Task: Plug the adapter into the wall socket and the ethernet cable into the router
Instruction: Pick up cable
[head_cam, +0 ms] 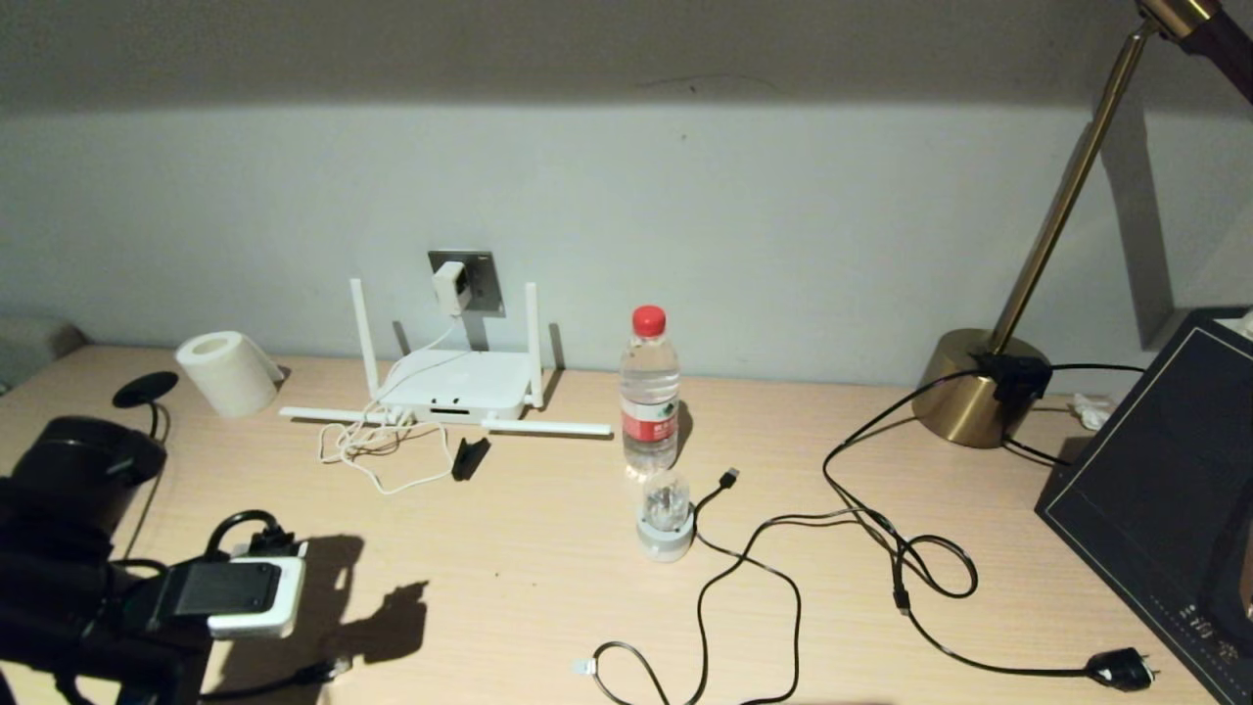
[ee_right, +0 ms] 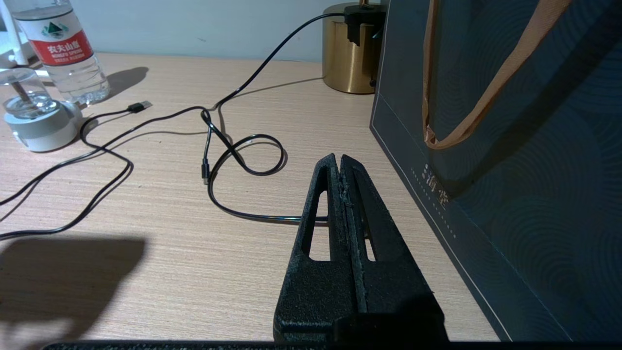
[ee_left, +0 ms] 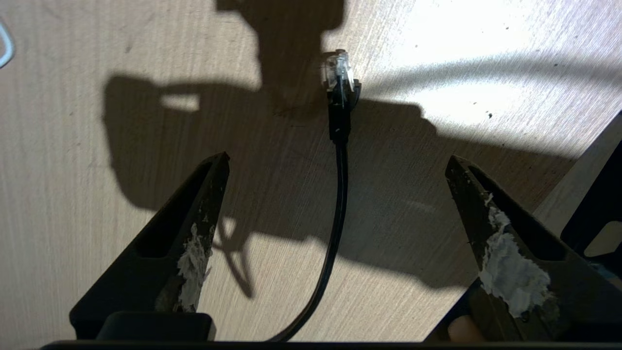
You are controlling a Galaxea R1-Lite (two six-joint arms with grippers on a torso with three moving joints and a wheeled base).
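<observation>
Right wrist view: bottle (ee_right: 60,53) label "农夫山泉"; right claw (ee_right: 340,163) together, left claw (ee_left: 337,167) apart.

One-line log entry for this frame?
adapter: in socket | ethernet cable: flat on desk, unplugged | left claw: open, above cable | right claw: shut, idle beside bag

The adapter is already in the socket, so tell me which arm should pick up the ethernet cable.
Left. Its open claw hangs right over the ethernet cable, one finger on each side, and the router is on that side of the desk. The right claw is shut, off by the dark bag.
</observation>
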